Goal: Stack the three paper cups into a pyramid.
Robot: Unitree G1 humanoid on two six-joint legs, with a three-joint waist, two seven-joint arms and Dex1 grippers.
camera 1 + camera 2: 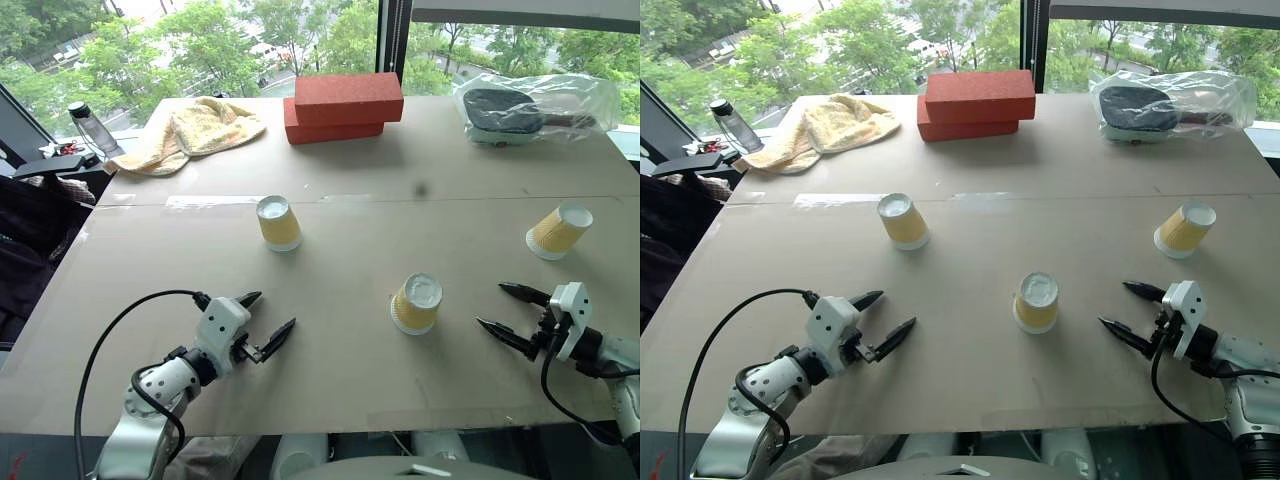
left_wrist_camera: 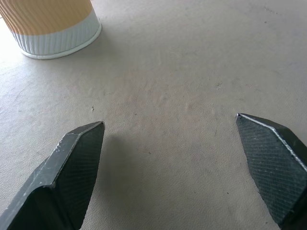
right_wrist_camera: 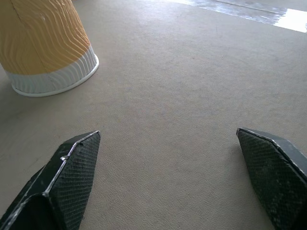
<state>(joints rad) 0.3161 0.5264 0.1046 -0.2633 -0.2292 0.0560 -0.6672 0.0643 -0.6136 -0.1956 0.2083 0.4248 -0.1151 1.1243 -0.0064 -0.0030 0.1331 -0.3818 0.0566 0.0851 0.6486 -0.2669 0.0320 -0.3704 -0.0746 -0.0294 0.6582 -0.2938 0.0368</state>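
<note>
— Between the two tools, what stands on the worktop (image 1: 330,395)?
— One cup (image 1: 417,303), upside down, nearer the right tool (image 1: 512,316) than the left tool (image 1: 266,321). It touches neither.
— And the tools themselves?
— Both have their fingers spread wide apart and hold nothing. They hang just above the worktop, each pointing inward toward the middle.
— The other two cups?
— A second cup (image 1: 279,222) stands upside down ahead of the left tool, well apart from it. The third cup (image 1: 558,231) sits ahead of the right tool, a little to its outer side, also rim down and seeming to lean a bit. All three are well apart from one another; none is stacked.
— Anything past the cups?
— Far beyond the tools, two red bricks (image 1: 343,106) lie one on the other, a yellow towel (image 1: 197,132) lies to their left, and a clear bag (image 1: 530,108) with a dark thing inside lies to their right.
</note>
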